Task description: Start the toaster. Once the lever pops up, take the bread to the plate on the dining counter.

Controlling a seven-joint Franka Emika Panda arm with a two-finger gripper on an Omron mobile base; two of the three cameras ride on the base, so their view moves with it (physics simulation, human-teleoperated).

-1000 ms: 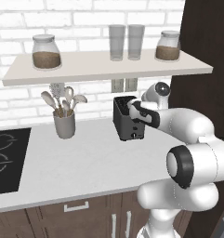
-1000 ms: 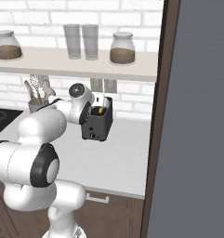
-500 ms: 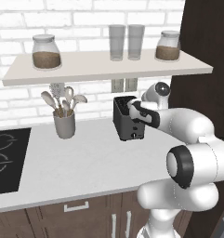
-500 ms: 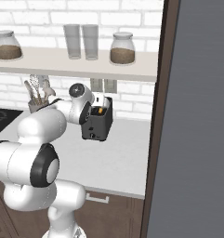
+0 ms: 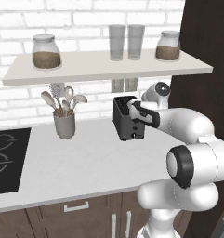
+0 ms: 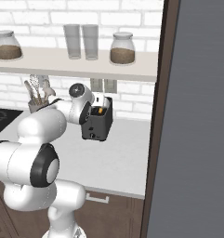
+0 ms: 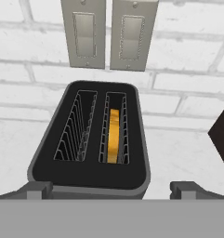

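The dark toaster [image 5: 126, 122] stands on the grey-white worktop against the brick wall, under the shelf. From above, the toaster [image 7: 90, 139] has two slots, and the bread [image 7: 114, 135] sits deep in the right-hand one, a tan-yellow slice on edge. Its top also peeks from the toaster [image 6: 97, 126] as bread [image 6: 100, 111]. My gripper [image 7: 111, 189] hovers just above the toaster's near edge, open wide, its fingertips [image 7: 37, 188] spread past both sides with nothing between them. The hand [image 5: 137, 111] is over the toaster's right front. The plate and the dining counter are out of view.
A grey utensil cup [image 5: 64, 123] with spoons stands left of the toaster. The shelf [image 5: 104, 69] above carries jars and two glasses. Two wall switches [image 7: 108, 35] sit behind the toaster. A cooktop [image 5: 4, 158] is at far left, a tall dark panel [image 6: 156, 121] at right.
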